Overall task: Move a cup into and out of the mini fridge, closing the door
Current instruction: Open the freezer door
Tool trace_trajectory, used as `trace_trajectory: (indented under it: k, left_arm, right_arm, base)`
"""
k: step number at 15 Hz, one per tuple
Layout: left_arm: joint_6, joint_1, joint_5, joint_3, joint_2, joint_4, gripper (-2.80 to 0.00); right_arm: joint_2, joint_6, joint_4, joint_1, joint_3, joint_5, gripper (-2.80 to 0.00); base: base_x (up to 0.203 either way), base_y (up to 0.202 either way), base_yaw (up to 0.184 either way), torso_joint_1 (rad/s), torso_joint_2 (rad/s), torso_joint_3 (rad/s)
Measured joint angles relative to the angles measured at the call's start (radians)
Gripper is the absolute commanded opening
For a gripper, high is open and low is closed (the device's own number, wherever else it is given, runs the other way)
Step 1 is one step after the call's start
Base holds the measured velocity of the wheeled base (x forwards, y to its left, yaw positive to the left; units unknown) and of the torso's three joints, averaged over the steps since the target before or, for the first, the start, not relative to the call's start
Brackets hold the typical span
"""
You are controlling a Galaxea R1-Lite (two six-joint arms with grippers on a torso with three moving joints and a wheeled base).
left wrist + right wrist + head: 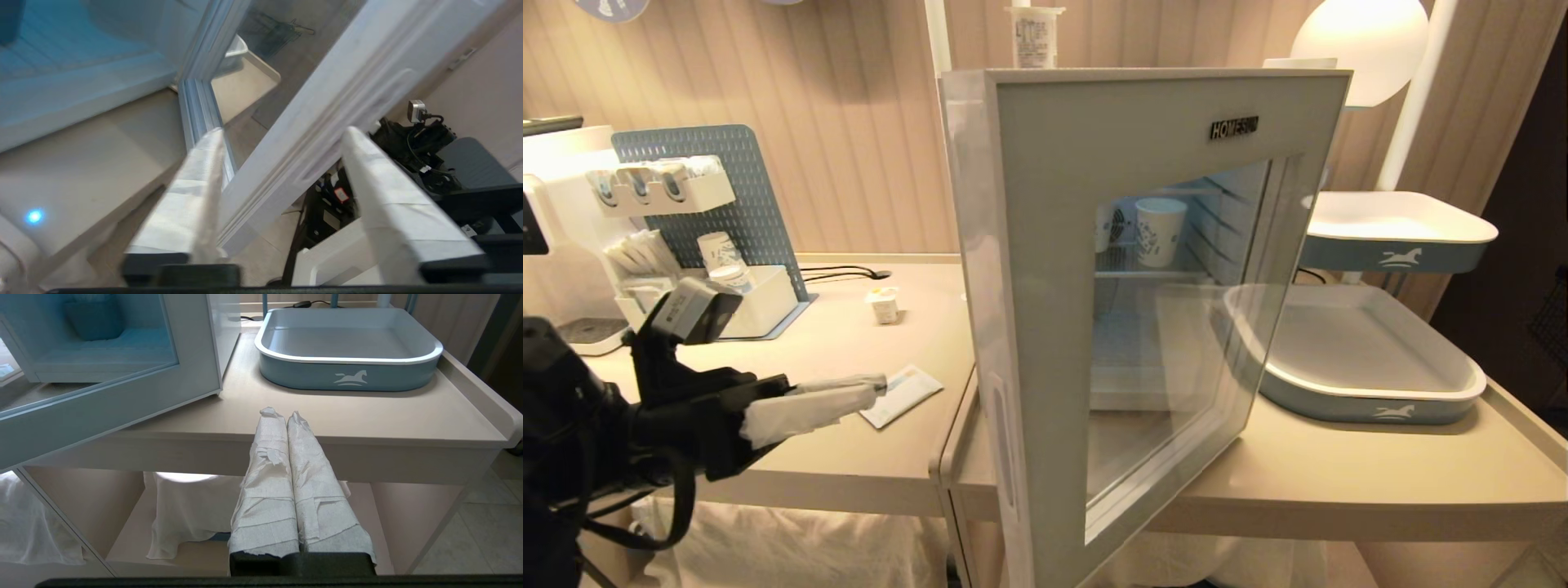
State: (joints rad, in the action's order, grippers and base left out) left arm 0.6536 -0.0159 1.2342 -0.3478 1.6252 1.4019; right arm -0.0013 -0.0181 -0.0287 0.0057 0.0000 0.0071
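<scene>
Left gripper [870, 392] jaws apart; right gripper [282, 413] jaws pressed together

"HOMESUN" atop the door [1143, 269]

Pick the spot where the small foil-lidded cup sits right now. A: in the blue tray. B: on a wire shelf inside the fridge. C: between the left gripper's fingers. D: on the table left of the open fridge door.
D: the cup stands on the table, left of the open door, apart from the left gripper.
</scene>
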Motion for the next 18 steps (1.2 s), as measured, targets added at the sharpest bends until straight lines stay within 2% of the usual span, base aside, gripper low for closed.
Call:
trace_trajectory:
  k: [5, 12, 18]
  left_arm:
    - [0.000, -0.121, -0.003, -0.016, 0.094, -0.032, -2.80]
    - [0.000, -0.411, 0.002, -0.086, 0.181, -0.033, -2.80]
    - [-0.003, -0.576, 0.009, -0.080, 0.152, -0.030, -2.80]
  right_arm:
    - [0.000, 0.000, 0.000, 0.000, 0.000, 0.000, -2.80]
    - [0.000, 0.000, -0.001, 0.000, 0.000, 0.000, -2.80]
    - [0.000, 0.000, 0.000, -0.001, 0.000, 0.000, -2.80]
  base:
    - [0.000, 0.000, 0.000, 0.000, 0.00, 0.000]
    - [0.000, 0.000, 0.000, 0.000, 0.00, 0.000]
    - [0.000, 0.000, 0.000, 0.000, 0.00, 0.000]
